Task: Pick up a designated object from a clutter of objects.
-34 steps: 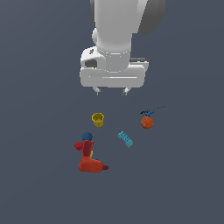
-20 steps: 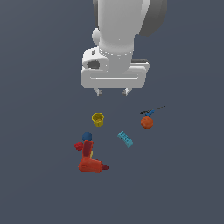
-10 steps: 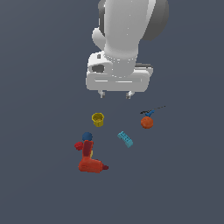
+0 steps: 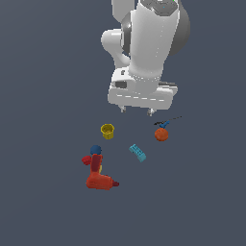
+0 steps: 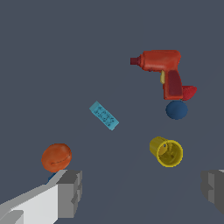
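The designated object, a tiny blue tool with thin black rods [image 4: 166,123], lies just beyond the orange ball [image 4: 161,135] at the exterior view's right. In the wrist view only a blue sliver of it [image 5: 52,177] shows behind the orange ball [image 5: 56,157] and a fingertip [image 5: 70,192]. My gripper [image 4: 137,110] hangs open and empty above the floor, between the yellow cup [image 4: 107,130] and the tool. The wrist view shows the gripper [image 5: 142,192] with its fingers wide apart.
A cyan studded brick [image 4: 138,153] lies in the middle, also in the wrist view [image 5: 104,116]. A red drill-like tool [image 4: 98,175] and a dark blue ball [image 4: 95,150] sit at the exterior view's lower left. The yellow cup [image 5: 166,151] stands upright in the wrist view.
The arm has swung toward the exterior view's right and the hand has moved that way. The objects have not moved.
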### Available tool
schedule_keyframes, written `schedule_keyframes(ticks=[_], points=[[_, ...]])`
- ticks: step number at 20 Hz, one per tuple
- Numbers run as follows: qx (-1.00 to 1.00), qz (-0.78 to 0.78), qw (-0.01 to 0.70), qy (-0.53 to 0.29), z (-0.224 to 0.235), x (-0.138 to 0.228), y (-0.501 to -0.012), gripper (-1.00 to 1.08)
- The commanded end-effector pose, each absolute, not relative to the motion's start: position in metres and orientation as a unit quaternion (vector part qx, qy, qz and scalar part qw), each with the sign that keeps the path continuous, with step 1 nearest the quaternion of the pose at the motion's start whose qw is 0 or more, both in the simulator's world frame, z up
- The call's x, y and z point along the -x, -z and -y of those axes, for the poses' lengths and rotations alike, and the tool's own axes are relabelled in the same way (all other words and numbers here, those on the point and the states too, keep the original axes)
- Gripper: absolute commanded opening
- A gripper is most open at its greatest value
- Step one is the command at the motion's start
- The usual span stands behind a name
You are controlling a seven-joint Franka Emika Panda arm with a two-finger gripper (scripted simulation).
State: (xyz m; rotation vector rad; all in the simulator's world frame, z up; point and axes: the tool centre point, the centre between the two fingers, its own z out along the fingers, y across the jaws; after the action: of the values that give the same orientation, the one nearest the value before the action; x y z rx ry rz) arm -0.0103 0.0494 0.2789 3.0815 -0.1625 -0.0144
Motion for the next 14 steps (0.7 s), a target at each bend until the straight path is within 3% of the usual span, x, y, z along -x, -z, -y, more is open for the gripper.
schedule_keyframes(ticks=[1,14], points=[[-0.997,0.074,0.027,0.003,-0.061,0.012,-0.268,1.00],[-0.983,0.183,0.021,-0.002,-0.119,0.030,-0.215,1.00]])
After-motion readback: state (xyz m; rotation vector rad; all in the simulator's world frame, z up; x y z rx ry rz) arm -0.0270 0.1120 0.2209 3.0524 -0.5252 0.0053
